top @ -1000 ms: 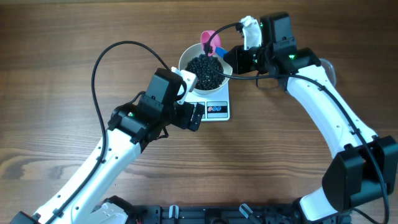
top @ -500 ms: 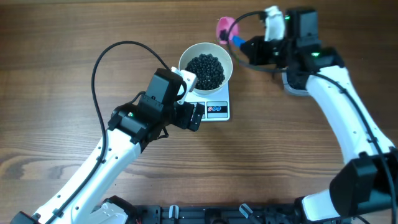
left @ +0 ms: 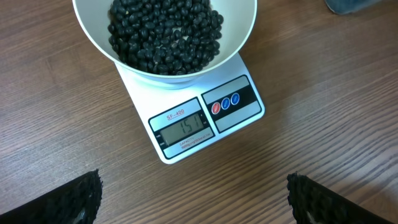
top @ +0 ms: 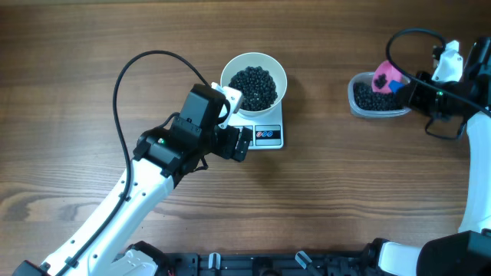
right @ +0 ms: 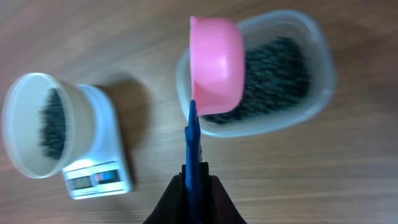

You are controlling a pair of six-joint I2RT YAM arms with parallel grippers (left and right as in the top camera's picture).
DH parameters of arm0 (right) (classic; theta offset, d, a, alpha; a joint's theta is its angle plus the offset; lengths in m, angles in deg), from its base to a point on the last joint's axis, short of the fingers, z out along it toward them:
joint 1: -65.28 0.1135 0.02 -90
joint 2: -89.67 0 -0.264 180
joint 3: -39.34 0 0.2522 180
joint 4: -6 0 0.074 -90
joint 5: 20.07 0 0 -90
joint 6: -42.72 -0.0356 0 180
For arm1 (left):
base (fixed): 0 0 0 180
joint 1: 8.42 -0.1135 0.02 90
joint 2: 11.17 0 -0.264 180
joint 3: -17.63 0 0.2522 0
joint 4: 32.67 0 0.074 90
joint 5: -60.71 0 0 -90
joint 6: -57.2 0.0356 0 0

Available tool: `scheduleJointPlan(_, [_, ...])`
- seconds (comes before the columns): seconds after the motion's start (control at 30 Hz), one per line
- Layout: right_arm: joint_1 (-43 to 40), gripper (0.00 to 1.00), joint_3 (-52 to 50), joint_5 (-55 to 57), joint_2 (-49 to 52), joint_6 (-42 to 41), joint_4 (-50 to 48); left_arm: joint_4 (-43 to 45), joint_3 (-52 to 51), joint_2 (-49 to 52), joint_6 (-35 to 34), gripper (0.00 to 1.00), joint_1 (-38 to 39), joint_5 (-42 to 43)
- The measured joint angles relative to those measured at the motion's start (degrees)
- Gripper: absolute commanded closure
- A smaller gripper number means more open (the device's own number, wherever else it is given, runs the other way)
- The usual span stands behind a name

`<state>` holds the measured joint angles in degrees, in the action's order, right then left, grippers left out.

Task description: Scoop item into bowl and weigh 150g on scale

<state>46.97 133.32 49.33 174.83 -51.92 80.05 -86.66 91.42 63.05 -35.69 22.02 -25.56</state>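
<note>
The white bowl (top: 254,78) (left: 166,38) (right: 38,125) stands on the white scale (top: 261,132) (left: 196,118) (right: 99,174) and holds a heap of black beads (top: 254,84) (left: 165,32). In the left wrist view the display reads 151. My left gripper (top: 239,143) (left: 194,198) hangs open just in front of the scale, nothing between its fingers. My right gripper (top: 407,88) (right: 194,186) is shut on the blue handle of a pink scoop (top: 382,80) (right: 216,67), held over a clear tub (top: 377,96) (right: 267,74) of more black beads at the right.
Bare wooden table surrounds the scale. The clear tub sits far right of the bowl. A black cable (top: 123,84) loops from the left arm above the table's left half.
My right arm has carried the pink scoop away from the bowl, rightward across the table, to above the clear tub. The left arm has not moved.
</note>
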Motion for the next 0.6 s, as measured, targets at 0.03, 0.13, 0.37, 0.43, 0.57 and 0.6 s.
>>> scheduleJointPlan(0.03, [-0.02, 0.96, 0.0, 2.95, 0.0, 0.46, 0.17, 0.0, 0.0, 0.0, 0.0, 0.0, 0.0, 0.0])
scheduleJointPlan(0.13, [-0.02, 0.96, 0.0, 7.85, 0.0, 3.3, 0.17, 0.02, 0.0, 0.0, 0.0, 0.0, 0.0, -0.02])
scheduleJointPlan(0.37, [5.62, 0.96, 0.0, 19.26, 0.0, 7.37, -1.22, 0.02, 0.0, 0.0, 0.0, 0.0, 0.0, -0.02])
scheduleJointPlan(0.43, [8.66, 0.95, 0.0, 24.9, 0.0, 8.02, -1.66, 0.02, 0.0, 0.0, 0.0, 0.0, 0.0, -0.02])
scheduleJointPlan(0.57, [10.82, 0.96, 0.0, 29.55, 0.0, 8.52, -1.84, 0.02, 0.0, 0.0, 0.0, 0.0, 0.0, -0.02])
scheduleJointPlan(0.6, [11.04, 0.96, 0.0, 30.05, 0.0, 8.66, -1.84, 0.02, 0.0, 0.0, 0.0, 0.0, 0.0, -0.02])
